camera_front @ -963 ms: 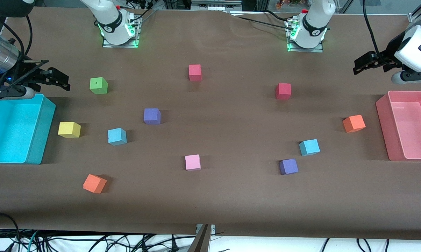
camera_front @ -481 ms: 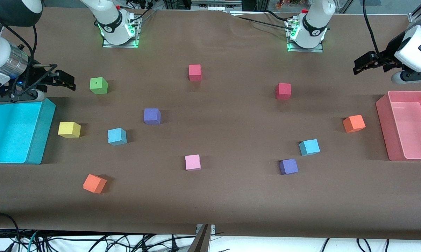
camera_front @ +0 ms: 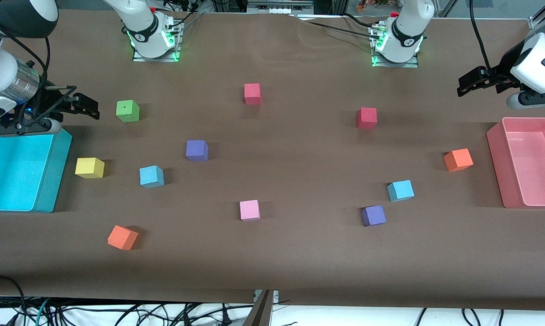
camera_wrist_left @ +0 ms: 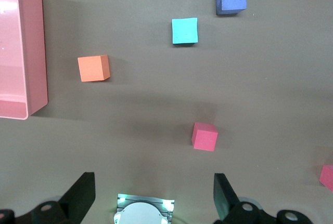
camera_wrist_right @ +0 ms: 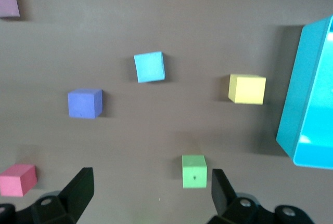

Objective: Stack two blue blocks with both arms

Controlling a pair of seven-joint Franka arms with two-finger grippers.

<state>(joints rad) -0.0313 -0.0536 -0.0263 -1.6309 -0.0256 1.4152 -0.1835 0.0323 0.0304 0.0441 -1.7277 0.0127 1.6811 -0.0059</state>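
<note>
One light blue block (camera_front: 151, 176) lies toward the right arm's end of the table, between a yellow cube and a purple cube; it shows in the right wrist view (camera_wrist_right: 150, 66). The other light blue block (camera_front: 400, 190) lies toward the left arm's end, beside a purple cube; it shows in the left wrist view (camera_wrist_left: 184, 30). My right gripper (camera_front: 86, 107) is open and empty, up in the air beside the cyan bin and near the green cube. My left gripper (camera_front: 471, 84) is open and empty, up in the air above the pink bin's end of the table.
A cyan bin (camera_front: 50, 176) stands at the right arm's end, a pink bin (camera_front: 499, 167) at the left arm's end. Scattered cubes: green (camera_front: 127, 111), yellow (camera_front: 89, 167), two purple (camera_front: 196, 150) (camera_front: 373, 215), two orange (camera_front: 122, 237) (camera_front: 458, 160), pink (camera_front: 249, 210), two red (camera_front: 252, 93) (camera_front: 366, 117).
My right gripper has moved a little toward the green cube, away from the cyan bin. The left arm and the blocks have not moved.
</note>
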